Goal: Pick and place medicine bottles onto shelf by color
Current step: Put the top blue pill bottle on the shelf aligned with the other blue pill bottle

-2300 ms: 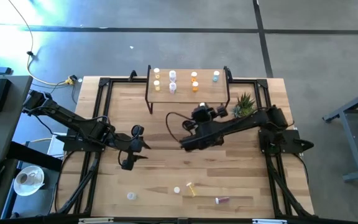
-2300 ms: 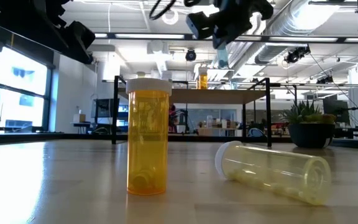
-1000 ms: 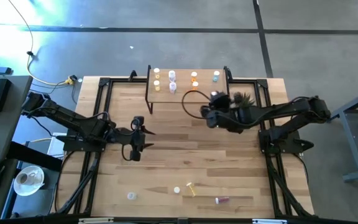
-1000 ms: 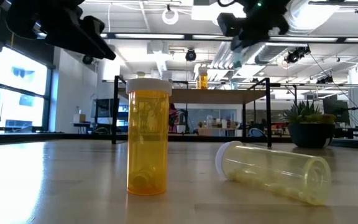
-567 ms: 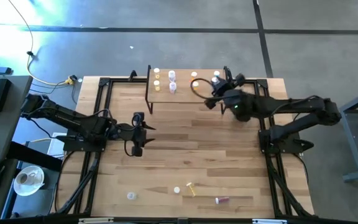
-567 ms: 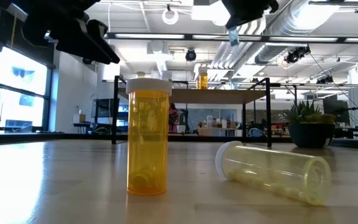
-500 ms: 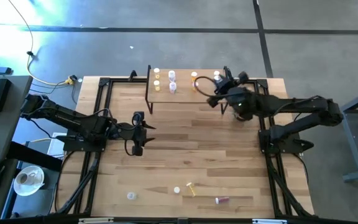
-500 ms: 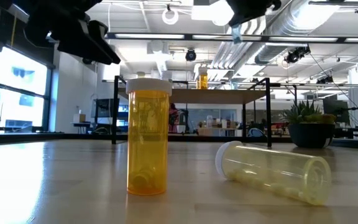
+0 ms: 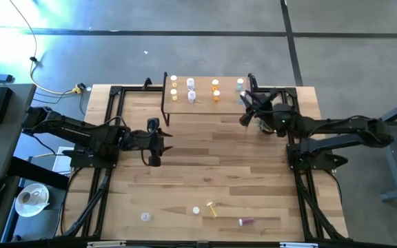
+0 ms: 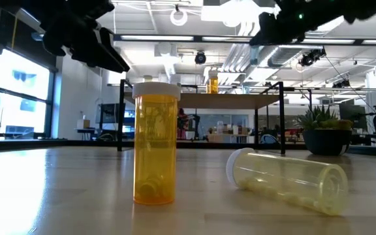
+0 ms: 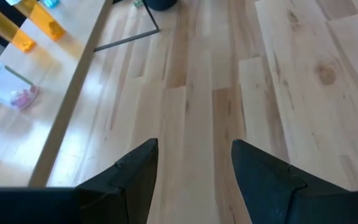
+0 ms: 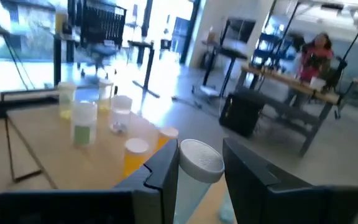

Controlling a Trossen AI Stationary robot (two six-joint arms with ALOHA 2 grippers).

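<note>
Medicine bottles stand in small groups on the shelf (image 9: 209, 103), sorted by colour: yellow ones at one end, then clear ones, then orange ones (image 9: 216, 90), and a blue-grey bottle (image 9: 240, 85) at the end nearest the right arm. Four more bottles wait at the near edge of the table (image 9: 205, 158) — among them an upright orange bottle (image 10: 155, 142) and a pale bottle (image 10: 286, 179) lying on its side.

The right gripper (image 12: 201, 165) is closed on a white-capped bottle (image 12: 199, 157), which sits between its two fingers, cap forward. It hovers at the shelf's right end, close to the blue-grey bottle. I judge that it is held there because this is the group of its colour, so the placing step seems near. What remains is to lower the bottle upright and release it without knocking the neighbours.

The left gripper (image 11: 194, 165) has its fingers apart and holds nothing. It hangs over bare planks in front of the shelf's left end, probably kept away so that the arms do not meet.
</note>
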